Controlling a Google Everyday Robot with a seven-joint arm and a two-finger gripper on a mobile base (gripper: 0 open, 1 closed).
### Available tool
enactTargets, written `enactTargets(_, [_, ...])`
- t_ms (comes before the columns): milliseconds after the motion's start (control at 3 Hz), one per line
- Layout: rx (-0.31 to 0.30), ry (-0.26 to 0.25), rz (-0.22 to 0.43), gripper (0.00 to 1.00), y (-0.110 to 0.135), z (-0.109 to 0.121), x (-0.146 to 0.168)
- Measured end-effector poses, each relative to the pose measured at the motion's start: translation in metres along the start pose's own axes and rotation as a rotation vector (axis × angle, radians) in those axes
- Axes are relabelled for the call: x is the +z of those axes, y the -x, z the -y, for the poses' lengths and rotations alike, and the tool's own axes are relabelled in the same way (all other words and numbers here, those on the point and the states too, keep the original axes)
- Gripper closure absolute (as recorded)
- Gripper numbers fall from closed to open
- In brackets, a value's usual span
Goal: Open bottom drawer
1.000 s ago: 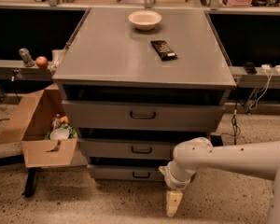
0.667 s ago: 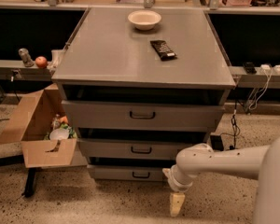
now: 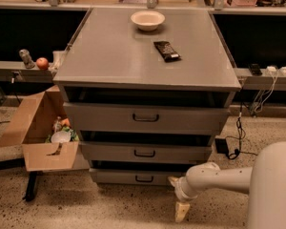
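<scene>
In the camera view, the bottom drawer (image 3: 119, 176) is the lowest of three grey metal fronts on the cabinet, just above the speckled floor. It is the slimmest front, with a small dark loop handle (image 3: 144, 179) at its centre. A dark gap runs between it and the middle drawer (image 3: 145, 152), and the tall top drawer (image 3: 145, 119) sits above that. From this angle I cannot tell how far the bottom front stands out.

My end effector (image 3: 181, 207) hangs low over the floor, just beside the bottom drawer's right end and to the right of its handle, not touching the handle. It is spread open. My white arm (image 3: 224, 178) reaches in from the lower right.

A pale bowl (image 3: 148, 19) stands on the counter (image 3: 109, 56) near its far edge, and a dark flat packet (image 3: 166, 50) lies apart from it, nearer the front. Left of the cabinet, an open cardboard box (image 3: 35, 128) on the floor holds a white round item (image 3: 61, 136) among green and orange bits that I cannot name.

My base (image 3: 274, 185) is cut off by the right and bottom edges. On the left ledge sit a red apple (image 3: 42, 63) and a small grey object (image 3: 25, 57) too blurred to identify. Cables (image 3: 239, 128) hang down at the right.
</scene>
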State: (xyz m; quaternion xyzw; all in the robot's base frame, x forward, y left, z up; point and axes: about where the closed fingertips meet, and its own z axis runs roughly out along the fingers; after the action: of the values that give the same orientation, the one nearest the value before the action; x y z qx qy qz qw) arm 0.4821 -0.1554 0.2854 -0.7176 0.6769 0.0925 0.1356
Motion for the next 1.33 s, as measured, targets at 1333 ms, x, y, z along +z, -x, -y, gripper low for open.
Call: enactTargets(1333, [0.009, -0.21, 0.071, 0.0, -0.049, 0.07, 0.077])
